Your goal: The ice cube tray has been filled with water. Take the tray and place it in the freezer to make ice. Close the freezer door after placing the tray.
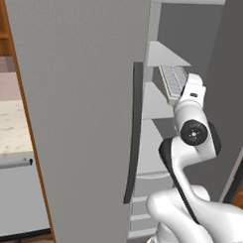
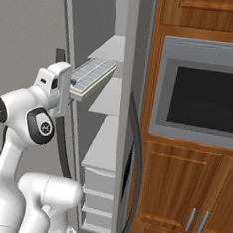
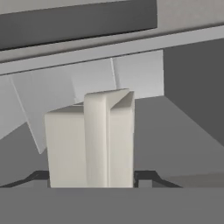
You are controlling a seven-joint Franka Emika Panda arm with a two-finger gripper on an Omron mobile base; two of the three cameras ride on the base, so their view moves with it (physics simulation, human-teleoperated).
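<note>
The ice cube tray (image 1: 173, 79), a pale gridded slab, hangs tilted inside the open freezer (image 1: 163, 54), between an upper white shelf and the one below it. My gripper (image 1: 178, 98) is shut on the tray's near end. From the right side the tray (image 2: 93, 74) reaches past my gripper (image 2: 73, 82) toward the freezer shelves (image 2: 112, 48). In the hand view the tray (image 3: 89, 140) stands end-on between my dark fingertips (image 3: 38, 176). The freezer door (image 2: 124, 119) stands open, edge-on, its dark handle curving down its front.
The wider grey fridge door (image 1: 79, 117) with its long dark handle (image 1: 134, 134) is shut just left of the opening. White drawers (image 2: 99, 189) sit low in the freezer. A wooden cabinet with a built-in oven (image 2: 205, 99) stands right; a dishwasher (image 1: 14, 199) sits low left.
</note>
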